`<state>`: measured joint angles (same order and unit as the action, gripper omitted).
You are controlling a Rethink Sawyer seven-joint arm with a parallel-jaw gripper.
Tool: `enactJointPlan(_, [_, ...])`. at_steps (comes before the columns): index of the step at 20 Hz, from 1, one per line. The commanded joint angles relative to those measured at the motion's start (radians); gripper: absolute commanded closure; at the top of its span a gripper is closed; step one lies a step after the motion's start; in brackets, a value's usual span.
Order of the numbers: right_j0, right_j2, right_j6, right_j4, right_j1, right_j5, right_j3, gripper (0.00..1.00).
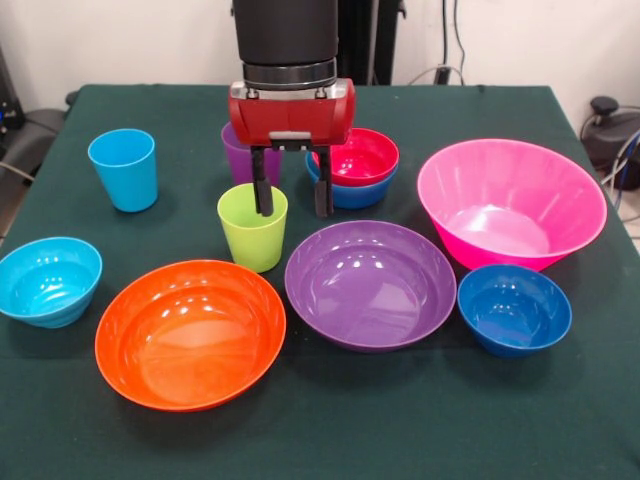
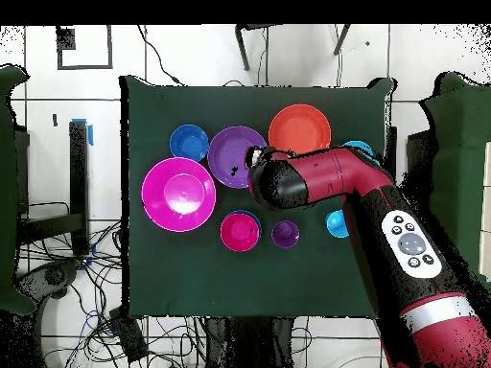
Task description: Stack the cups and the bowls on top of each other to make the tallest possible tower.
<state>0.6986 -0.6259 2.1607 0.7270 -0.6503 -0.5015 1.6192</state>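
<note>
My gripper [image 1: 293, 208] hangs open high in front of the lime green cup [image 1: 250, 238]. Both fingers are in front of the cup and higher than its mouth. The red bowl [image 1: 358, 155] sits nested in a blue bowl [image 1: 352, 195] just behind. The purple cup [image 1: 238, 155] stands behind the gripper. The light blue cup [image 1: 123, 168] is at the left and the cyan bowl [image 1: 48, 280] at the near left. In the overhead view the arm [image 2: 316, 177] hides the green cup and the gripper.
The wide orange bowl [image 1: 190, 333] and the wide purple bowl [image 1: 370, 283] lie in front of the green cup. The big pink bowl [image 1: 511, 203] is at the right, with a dark blue bowl [image 1: 514, 308] in front of it. All stand on the green tablecloth [image 1: 330, 430].
</note>
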Motion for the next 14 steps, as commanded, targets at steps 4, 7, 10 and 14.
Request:
enactJointPlan(4, [-0.008, -0.019, -0.265, 0.115, 0.029, -0.021, -0.052, 0.00])
enactJointPlan(7, [-0.006, -0.022, -0.272, 0.112, 0.030, -0.026, -0.053, 1.00])
enactJointPlan(10, [-0.006, -0.022, -0.269, 0.111, 0.032, -0.024, -0.053, 1.00])
enactJointPlan(14, [-0.007, -0.022, -0.266, 0.113, 0.030, -0.017, -0.056, 1.00])
